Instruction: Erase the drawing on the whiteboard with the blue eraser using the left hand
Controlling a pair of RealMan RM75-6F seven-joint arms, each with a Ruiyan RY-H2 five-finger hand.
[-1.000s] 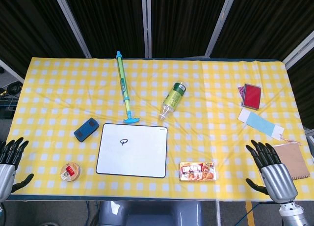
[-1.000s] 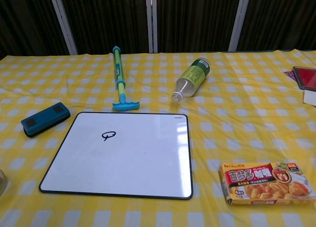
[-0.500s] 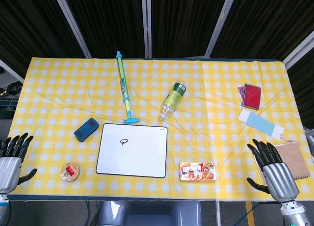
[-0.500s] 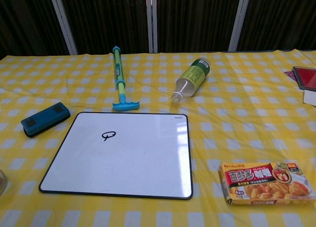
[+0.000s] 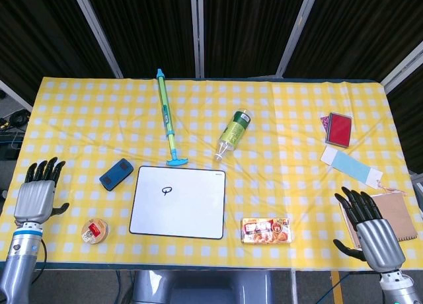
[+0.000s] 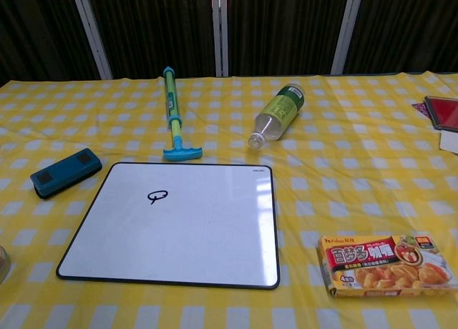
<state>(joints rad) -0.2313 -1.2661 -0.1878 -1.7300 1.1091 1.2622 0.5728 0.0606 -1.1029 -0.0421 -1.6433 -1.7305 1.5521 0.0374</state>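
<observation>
A white whiteboard (image 5: 178, 202) (image 6: 175, 223) lies flat at the table's front middle, with a small black loop drawing (image 5: 166, 190) (image 6: 157, 196) near its upper left. The blue eraser (image 5: 116, 174) (image 6: 66, 172) rests on the cloth just left of the board. My left hand (image 5: 39, 197) hovers over the table's left edge, fingers spread and empty, well left of the eraser. At the front right corner my right hand (image 5: 369, 228) is open too, holding nothing. Neither hand shows in the chest view.
A green-and-blue pump toy (image 5: 167, 119) lies behind the board and a green bottle (image 5: 234, 133) lies on its side. A curry box (image 5: 266, 229) sits right of the board, a small round tin (image 5: 95, 232) at front left. Red card, blue slip and notebook (image 5: 390, 215) lie far right.
My left hand has moved from the front left corner down and inward over the table's left edge. The right hand has stayed in place. Nothing on the table moved.
</observation>
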